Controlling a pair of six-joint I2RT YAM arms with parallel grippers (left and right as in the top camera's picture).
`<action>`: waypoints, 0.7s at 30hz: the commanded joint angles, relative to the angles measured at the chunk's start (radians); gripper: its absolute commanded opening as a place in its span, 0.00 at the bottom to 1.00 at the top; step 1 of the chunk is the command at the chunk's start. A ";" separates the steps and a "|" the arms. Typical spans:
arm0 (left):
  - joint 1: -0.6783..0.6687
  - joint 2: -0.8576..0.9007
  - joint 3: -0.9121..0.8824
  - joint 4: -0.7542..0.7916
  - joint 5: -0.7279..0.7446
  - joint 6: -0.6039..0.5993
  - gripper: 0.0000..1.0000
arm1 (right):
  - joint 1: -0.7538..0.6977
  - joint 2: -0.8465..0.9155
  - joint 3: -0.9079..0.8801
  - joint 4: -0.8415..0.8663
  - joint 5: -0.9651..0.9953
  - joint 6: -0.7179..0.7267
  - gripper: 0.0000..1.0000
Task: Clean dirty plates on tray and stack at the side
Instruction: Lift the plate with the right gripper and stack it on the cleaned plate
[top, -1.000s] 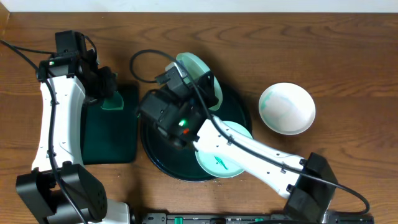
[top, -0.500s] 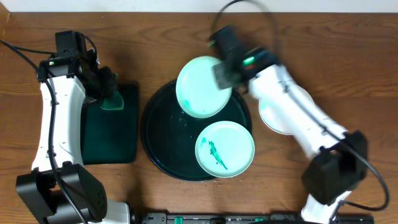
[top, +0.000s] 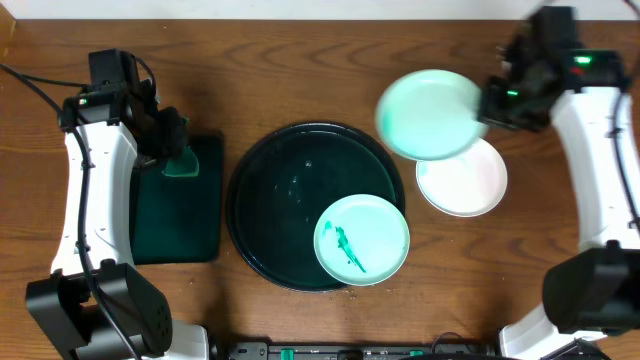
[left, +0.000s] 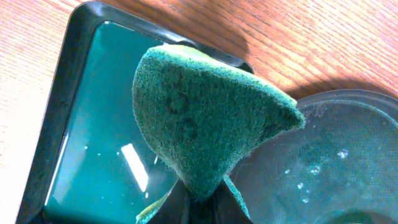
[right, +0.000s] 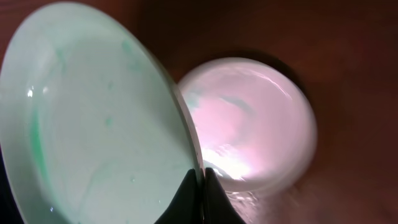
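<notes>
Right gripper (top: 488, 104) clamps mint plate (top: 430, 115) near white plate (top: 463, 187); black tray (top: 270, 200) holds smeared plate (top: 362, 238).

No text, label, brand, number or sign can be read in any view. The green marks on the smeared mint plate (top: 362, 238) in the black tray (top: 280, 190) are shapeless scribble, not lettering. The green light (top: 582, 60) on the right arm (top: 600, 150) is a plain dot.
</notes>
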 joint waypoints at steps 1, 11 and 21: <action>0.002 -0.001 -0.005 -0.008 -0.013 0.013 0.08 | -0.095 -0.026 -0.008 -0.056 0.054 0.012 0.01; 0.002 -0.001 -0.005 -0.002 -0.013 0.013 0.07 | -0.185 -0.026 -0.274 0.121 0.124 -0.032 0.01; 0.002 -0.001 -0.005 -0.001 -0.013 0.013 0.07 | -0.181 -0.025 -0.525 0.294 0.087 -0.035 0.14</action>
